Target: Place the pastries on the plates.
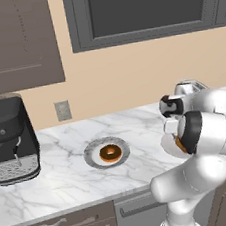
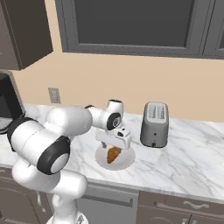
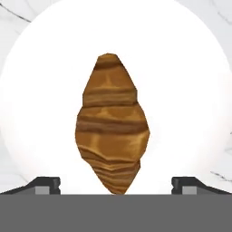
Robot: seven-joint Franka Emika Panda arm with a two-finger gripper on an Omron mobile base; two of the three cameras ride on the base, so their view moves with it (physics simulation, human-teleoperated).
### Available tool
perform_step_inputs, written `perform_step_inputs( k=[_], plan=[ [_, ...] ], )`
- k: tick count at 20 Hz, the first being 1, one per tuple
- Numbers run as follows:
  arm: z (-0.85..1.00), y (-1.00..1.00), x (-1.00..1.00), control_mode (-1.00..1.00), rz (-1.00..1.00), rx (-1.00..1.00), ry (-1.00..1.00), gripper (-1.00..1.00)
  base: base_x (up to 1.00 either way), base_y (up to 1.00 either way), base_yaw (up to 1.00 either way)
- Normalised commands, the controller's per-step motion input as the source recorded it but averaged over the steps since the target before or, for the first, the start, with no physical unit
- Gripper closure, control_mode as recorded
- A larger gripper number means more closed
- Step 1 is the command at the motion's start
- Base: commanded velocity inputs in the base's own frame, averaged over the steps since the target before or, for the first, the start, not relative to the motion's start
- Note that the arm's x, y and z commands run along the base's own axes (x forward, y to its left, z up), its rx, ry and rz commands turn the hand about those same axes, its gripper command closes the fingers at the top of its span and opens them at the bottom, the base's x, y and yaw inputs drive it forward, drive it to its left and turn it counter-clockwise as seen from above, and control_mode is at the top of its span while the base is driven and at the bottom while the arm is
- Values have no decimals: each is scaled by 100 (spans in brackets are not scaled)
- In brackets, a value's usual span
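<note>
Doughnut (image 1: pixel 110 152) on grey-rimmed plate (image 1: pixel 91 152). Croissant (image 3: pixel 111 123) flat on plain white plate (image 3: pixel 31 95). Gripper (image 3: pixel 115 183) spread wide just above, clear of croissant, gripping nothing. Both pastries plated; task apparently complete.

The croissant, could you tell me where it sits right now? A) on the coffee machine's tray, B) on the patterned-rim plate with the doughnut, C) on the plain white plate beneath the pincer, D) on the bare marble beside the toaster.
C: the croissant lies on the plain white plate, with the pincer open, its fingertips apart on either side of the pastry's near end.
</note>
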Motion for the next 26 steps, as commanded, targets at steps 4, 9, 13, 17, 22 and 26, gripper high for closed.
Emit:
perform_step_inputs(
  k=[4, 9, 13, 17, 22, 26],
  plan=[
    [51, 0, -42, -100, 0, 0, -3, -100, 0, 0, 0],
    [55, 4, -65, -100, -1, 0, -7, -100, 0, 0, 0],
    [70, 24, -55, -100, 0, 0, -18, -100, 0, 0, 0],
    [85, 29, -38, -100, 0, 0, -24, -100, 0, 0, 0],
    [97, 24, -48, -100, 0, 0, -30, -100, 0, 0, 0],
    [95, 21, -60, -100, -4, -2, -35, -100, 0, 0, 0]
  ],
)
